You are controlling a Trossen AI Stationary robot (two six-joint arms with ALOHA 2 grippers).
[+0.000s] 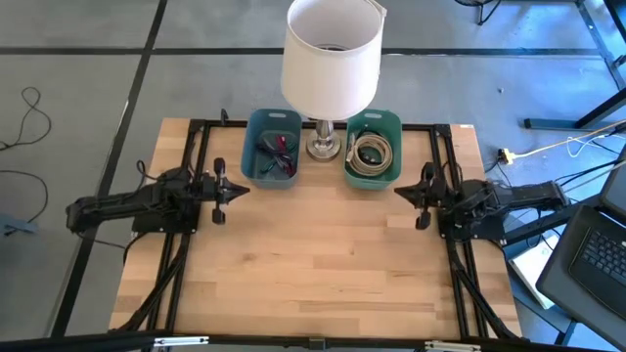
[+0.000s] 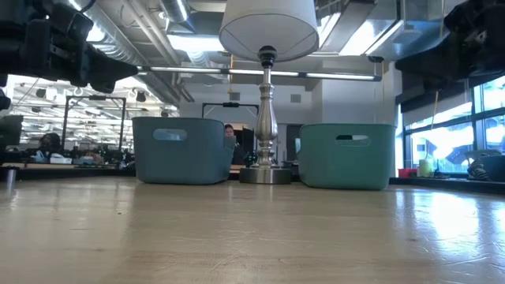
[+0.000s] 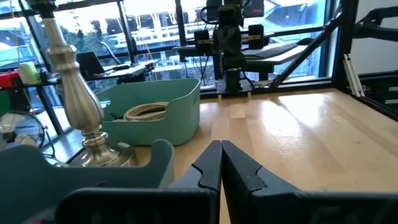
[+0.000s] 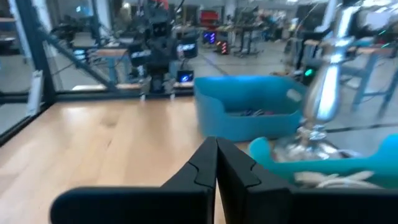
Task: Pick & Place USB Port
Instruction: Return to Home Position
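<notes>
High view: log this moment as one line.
left claw shut near blue bin | right claw shut near green bin | cables in blue bin | coiled cable in green bin

L gripper point(image 1: 238, 189) & R gripper point(image 1: 402, 193) closed, facing inward

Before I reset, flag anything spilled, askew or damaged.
Nothing stands out. The lamp stands upright between the blue bin and green bin, cables lie inside both, and the left hand and right hand sit shut at opposite table edges.
</notes>
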